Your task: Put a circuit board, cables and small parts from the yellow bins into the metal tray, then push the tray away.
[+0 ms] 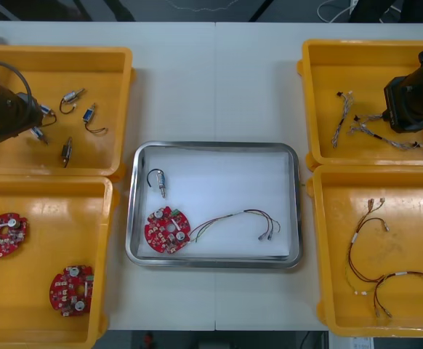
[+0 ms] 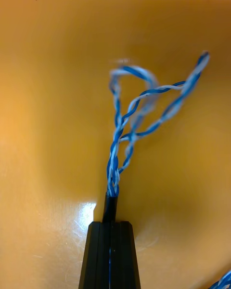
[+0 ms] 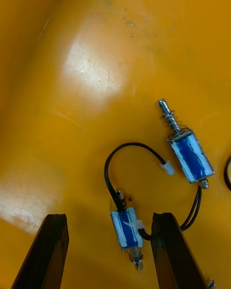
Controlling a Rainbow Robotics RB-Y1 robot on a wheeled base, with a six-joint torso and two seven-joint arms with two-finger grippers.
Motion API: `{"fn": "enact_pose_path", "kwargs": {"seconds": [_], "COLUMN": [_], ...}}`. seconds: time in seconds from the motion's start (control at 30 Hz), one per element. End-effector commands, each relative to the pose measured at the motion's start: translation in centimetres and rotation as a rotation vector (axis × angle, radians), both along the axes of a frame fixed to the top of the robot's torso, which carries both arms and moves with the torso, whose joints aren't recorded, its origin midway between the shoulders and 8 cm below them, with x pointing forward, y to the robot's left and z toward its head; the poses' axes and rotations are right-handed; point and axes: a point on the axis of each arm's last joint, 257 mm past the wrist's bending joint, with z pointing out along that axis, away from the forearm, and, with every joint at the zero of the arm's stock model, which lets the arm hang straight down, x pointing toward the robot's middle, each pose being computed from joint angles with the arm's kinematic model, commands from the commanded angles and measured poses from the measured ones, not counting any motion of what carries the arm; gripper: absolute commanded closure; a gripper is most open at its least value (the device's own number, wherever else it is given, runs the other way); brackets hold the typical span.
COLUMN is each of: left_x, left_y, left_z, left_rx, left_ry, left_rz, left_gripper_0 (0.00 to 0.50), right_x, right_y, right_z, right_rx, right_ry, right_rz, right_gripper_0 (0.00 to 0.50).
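Note:
My right gripper [image 2: 110, 219] is shut on a twisted blue and white cable [image 2: 139, 111], which loops out from the fingertips over the floor of the far right yellow bin [image 1: 320, 65]. In the front view that gripper [image 1: 384, 116] sits beside more blue and white cables [image 1: 342, 116]. My left gripper [image 3: 109, 216] is open in the far left yellow bin [image 1: 117, 73], with a small metal part [image 3: 126, 227] between its fingers, close to one of them. A second small metal part [image 3: 189, 154] lies just beyond. The metal tray [image 1: 215, 145] holds a red circuit board [image 1: 167, 229], a small metal part [image 1: 160, 183] and a red and yellow cable [image 1: 244, 218].
The near left bin [image 1: 102, 218] holds two red circuit boards [image 1: 3, 235] [image 1: 71, 289]. Red and yellow cables [image 1: 371, 262] lie in the near right bin [image 1: 320, 218]. More small metal parts [image 1: 72, 96] [image 1: 66, 150] lie in the far left bin.

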Motion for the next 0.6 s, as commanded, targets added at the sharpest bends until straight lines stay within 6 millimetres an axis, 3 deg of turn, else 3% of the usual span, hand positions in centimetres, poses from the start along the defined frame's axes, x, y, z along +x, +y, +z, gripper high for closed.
{"fn": "enact_pose_path", "kwargs": {"seconds": [0.03,0.33,0.6], "left_x": [1.8,1.8,1.7], "left_y": [0.4,0.6,0.4], "left_z": [1.3,-0.6,-1.0], "left_rx": [0.128,0.148,0.142], "left_ry": [-0.018,-0.013,-0.007], "left_rz": [-0.124,-0.140,-0.148], "left_gripper_0": [0.000,0.000,0.000], "right_x": [-1.6,-2.3,-3.7], "right_y": [-0.9,-1.3,-1.3], "right_z": [-2.3,2.5,6.8], "right_rx": [-0.017,-0.024,-0.021], "right_ry": [0.048,0.085,0.113], "right_rz": [0.018,0.056,0.083], "right_gripper_0": [0.500,0.500,0.500]}}
